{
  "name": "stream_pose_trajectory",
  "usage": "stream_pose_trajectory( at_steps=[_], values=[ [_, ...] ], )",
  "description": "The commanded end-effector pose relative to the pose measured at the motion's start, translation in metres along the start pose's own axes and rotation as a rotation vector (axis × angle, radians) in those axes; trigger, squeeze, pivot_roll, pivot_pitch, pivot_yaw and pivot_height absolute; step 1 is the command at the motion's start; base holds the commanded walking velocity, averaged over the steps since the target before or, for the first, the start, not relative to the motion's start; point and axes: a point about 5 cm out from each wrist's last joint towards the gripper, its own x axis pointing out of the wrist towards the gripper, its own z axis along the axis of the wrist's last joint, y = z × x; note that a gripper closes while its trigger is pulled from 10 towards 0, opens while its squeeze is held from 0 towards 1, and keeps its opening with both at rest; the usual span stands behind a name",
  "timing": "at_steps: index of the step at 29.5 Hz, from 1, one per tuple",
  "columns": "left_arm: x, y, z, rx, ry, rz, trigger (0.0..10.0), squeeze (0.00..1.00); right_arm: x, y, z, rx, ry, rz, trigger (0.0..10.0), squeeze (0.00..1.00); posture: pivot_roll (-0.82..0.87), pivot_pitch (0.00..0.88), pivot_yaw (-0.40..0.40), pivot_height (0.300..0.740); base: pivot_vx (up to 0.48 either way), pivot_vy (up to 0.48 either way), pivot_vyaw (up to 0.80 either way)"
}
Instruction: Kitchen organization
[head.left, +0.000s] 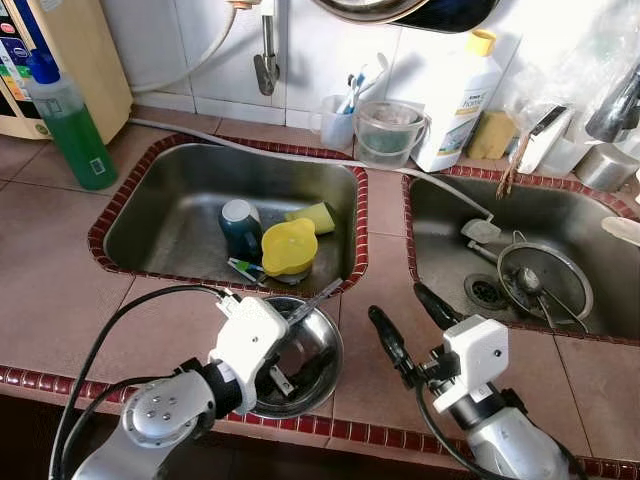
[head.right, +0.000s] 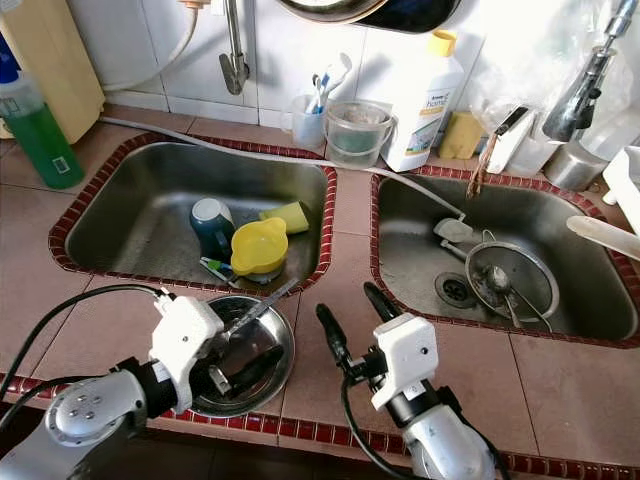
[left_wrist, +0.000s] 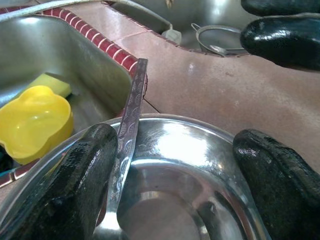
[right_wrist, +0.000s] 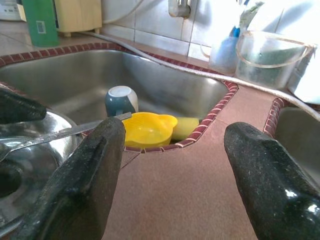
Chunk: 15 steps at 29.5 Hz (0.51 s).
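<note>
L gripper over steel bowl on counter edge, just front of L sink; jaws wide, holding nothing. Spoon leans on bowl rim toward sink. R gripper beside bowl, jaws wide. My worry: nudge bowl, it tips off edge; spoon slides out.

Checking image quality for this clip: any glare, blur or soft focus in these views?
Left eye view: sharp, evenly lit, mild glare on the steel bowl and the right sink. Left wrist view: bright reflection inside the bowl, near left gripper fingers soft. Right wrist view: right gripper fingers blurred close up, yellow bowl clear, top right washed out.
</note>
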Motion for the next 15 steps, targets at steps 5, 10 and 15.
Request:
stream_pose_trajectory(
  at_steps=[5, 10, 15],
  values=[
    [0.0061, 0.0010, -0.0024, 0.000, 0.030, 0.010, 10.0, 0.00, -0.0044, -0.0039, 0.0015, -0.016, -0.001, -0.026, 10.0, 0.00, -0.20, 0.130, -0.041, 0.740, 0.000, 0.000, 0.00],
    [0.0072, 0.0010, -0.0034, -0.006, 0.054, 0.003, 10.0, 0.00, -0.0046, -0.0037, 0.0022, -0.017, -0.002, -0.031, 10.0, 0.00, -0.20, 0.131, -0.040, 0.740, 0.000, 0.000, 0.00],
    [0.0071, 0.0000, -0.0074, -0.024, 0.095, 0.007, 10.0, 0.00, -0.0061, -0.0044, 0.0021, -0.020, 0.001, -0.032, 10.0, 0.00, -0.20, 0.129, -0.040, 0.740, 0.000, 0.000, 0.00]
  ],
)
